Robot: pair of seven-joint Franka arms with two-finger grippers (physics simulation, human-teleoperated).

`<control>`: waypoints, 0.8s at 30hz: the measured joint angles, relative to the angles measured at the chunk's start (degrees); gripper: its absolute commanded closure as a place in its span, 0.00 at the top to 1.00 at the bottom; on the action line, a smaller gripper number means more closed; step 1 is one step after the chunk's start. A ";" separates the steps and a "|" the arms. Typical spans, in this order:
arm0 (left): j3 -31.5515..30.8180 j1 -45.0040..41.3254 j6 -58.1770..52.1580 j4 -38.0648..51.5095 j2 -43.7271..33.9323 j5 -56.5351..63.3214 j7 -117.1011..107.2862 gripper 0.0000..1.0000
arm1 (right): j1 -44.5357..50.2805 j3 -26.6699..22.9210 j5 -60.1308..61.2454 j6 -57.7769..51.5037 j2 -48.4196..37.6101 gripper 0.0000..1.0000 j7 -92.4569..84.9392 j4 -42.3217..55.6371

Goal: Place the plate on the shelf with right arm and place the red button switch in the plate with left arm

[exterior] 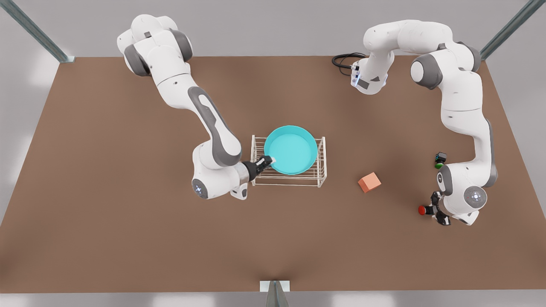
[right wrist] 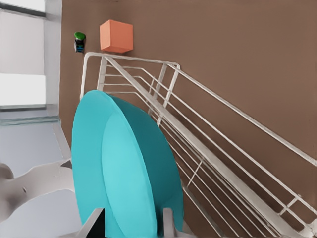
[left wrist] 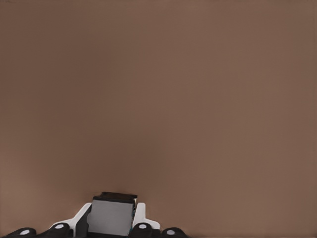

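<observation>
Brown table (exterior: 128,234) | right gripper (exterior: 268,162) open around plate's rim | left gripper (exterior: 431,209) pinches red button switch (exterior: 422,210)

- The plate (exterior: 291,149), a round turquoise dish with a raised rim and a paler flat centre, sits over the top bars of the shelf (exterior: 320,164), nearly spanning it; an open pincer (exterior: 268,162) stands at its rim at the edge toward the front view's left.
- The shelf is a small white wire rack, box-shaped, upright on its corner legs on the brown tabletop (exterior: 128,221).
- The red button switch (exterior: 423,209), a round red cap on a black body, is far from the shelf toward the front view's right, between the fingers of the other pincer (exterior: 430,209).
</observation>
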 measured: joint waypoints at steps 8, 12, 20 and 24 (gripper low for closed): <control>-0.16 -0.25 -1.00 0.90 -0.70 0.01 0.09 0.45 | -25.40 -0.54 -35.02 -7.93 -18.75 1.00 1.17 4.58; -4.08 -0.31 -7.48 5.58 -3.91 -0.43 1.53 0.45 | -25.65 0.04 -50.81 -8.18 -24.22 1.00 1.12 -13.24; -21.63 -0.38 -21.35 6.26 -15.25 -3.72 1.46 0.46 | -26.42 -3.04 -59.36 -4.71 -29.24 1.00 2.16 -19.58; -31.12 -2.80 -26.07 6.32 -18.76 -3.49 -2.68 0.46 | -26.22 -3.09 -60.11 -4.97 -29.13 1.00 2.40 -19.43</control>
